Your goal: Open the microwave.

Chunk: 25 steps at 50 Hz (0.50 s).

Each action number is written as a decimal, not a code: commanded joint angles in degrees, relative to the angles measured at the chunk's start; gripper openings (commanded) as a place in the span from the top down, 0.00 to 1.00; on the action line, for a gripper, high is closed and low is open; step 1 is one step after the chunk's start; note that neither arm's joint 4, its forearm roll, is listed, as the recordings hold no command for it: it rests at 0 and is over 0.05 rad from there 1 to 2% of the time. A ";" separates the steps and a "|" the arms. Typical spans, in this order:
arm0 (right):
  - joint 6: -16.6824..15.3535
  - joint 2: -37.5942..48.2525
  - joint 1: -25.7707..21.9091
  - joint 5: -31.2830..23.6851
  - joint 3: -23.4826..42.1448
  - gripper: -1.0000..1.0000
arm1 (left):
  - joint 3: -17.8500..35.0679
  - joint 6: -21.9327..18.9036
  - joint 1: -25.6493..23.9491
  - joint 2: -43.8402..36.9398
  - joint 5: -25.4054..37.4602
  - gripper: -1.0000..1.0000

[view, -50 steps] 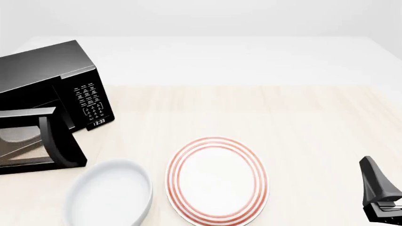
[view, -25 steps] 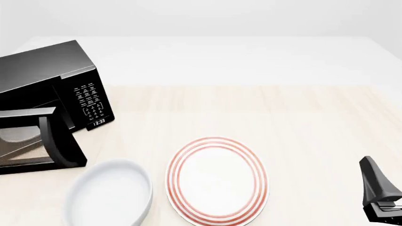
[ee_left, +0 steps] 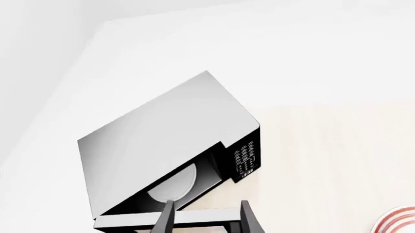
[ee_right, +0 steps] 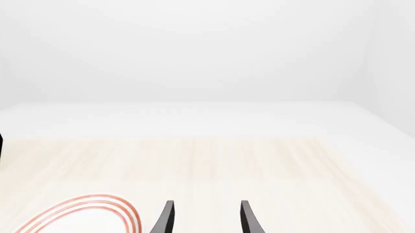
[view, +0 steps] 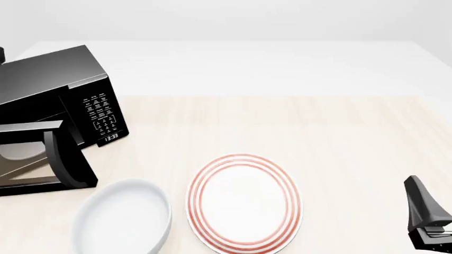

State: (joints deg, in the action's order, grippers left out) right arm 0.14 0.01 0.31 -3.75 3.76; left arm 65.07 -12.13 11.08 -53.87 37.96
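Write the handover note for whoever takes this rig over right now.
Left gripper: open, empty, above the swung-out door.
Right gripper: open, empty, at the table's near right, beside the red-ringed white plate.
Glossy black box-shaped microwave: far left of the pale wooden table, pale turntable visible inside. White oval dish in front of it.
Done: door open.
Left: probably nothing; just confirm and pull the left arm clear.
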 commanded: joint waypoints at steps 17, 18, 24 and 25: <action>0.01 0.00 0.00 0.01 0.00 0.00 | 6.30 -0.05 -0.68 -9.79 3.91 0.00; 0.01 0.00 0.00 0.01 0.00 0.00 | 6.31 -0.04 -0.68 -9.79 3.91 0.00; -0.01 0.00 0.00 0.00 0.00 0.00 | 8.36 0.59 -0.50 -12.01 4.53 0.00; 0.01 0.00 0.01 0.01 0.00 0.00 | 8.08 1.29 -0.83 -12.63 4.57 0.00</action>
State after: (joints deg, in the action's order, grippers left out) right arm 0.14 0.01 0.31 -3.75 3.76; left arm 71.56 -11.94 10.49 -63.25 41.82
